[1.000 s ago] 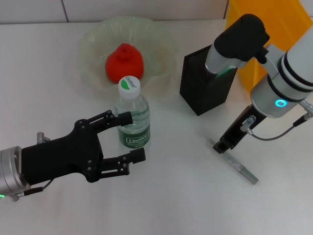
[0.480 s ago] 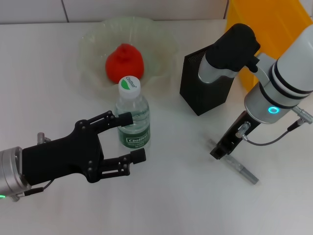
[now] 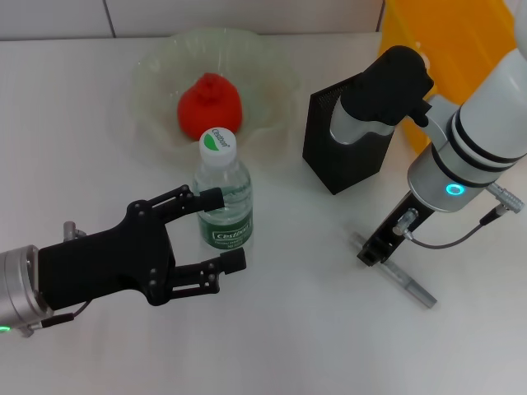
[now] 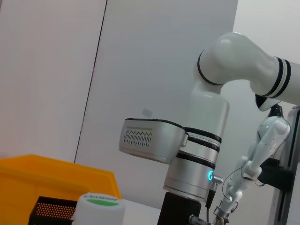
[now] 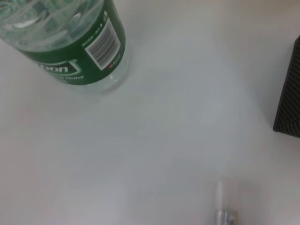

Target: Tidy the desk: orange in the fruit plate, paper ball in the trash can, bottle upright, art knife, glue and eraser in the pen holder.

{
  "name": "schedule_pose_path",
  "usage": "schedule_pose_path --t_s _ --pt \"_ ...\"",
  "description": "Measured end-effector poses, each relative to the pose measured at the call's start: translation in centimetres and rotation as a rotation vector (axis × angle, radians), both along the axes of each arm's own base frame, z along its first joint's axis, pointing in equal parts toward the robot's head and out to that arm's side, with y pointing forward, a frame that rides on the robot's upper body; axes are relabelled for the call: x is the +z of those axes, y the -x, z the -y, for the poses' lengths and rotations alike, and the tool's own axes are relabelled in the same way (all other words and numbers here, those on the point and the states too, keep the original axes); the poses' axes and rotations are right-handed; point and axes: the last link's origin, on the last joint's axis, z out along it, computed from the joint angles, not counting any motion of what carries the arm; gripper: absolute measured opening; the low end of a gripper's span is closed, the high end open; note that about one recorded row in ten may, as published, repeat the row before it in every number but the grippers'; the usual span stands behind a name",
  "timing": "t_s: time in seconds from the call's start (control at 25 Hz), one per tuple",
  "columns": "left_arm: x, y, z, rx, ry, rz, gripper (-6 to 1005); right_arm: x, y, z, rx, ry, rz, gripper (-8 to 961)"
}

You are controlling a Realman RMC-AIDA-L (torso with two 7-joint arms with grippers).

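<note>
Black left gripper (image 3: 216, 234) hangs spread open beside the upright clear plastic green-labelled bottle (image 3: 223, 197). Right gripper (image 3: 372, 248) hovers at the slim grey art knife (image 3: 397, 273) on the white desk (image 3: 288, 329), its fingers in plain view. Behind: black mesh pen holder (image 3: 346, 160), red-orange orange (image 3: 210, 103) in pale-green glass fruit plate (image 3: 156, 70), yellow trash can (image 3: 453, 49).

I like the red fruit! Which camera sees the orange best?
The head view: the orange sits whole in the fruit plate, behind the bottle. The left wrist view and the right wrist view don't show it at all.
</note>
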Motion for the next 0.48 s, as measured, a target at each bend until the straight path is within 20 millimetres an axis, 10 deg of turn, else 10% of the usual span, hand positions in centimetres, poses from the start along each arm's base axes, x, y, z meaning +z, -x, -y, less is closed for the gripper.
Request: schedule_pose_path --t_s 0.48 --pt "0.02 0.01 -0.04 0.002 -0.003 0.001 859 0.21 0.25 0.02 0.012 -0.008 -0.012 143"
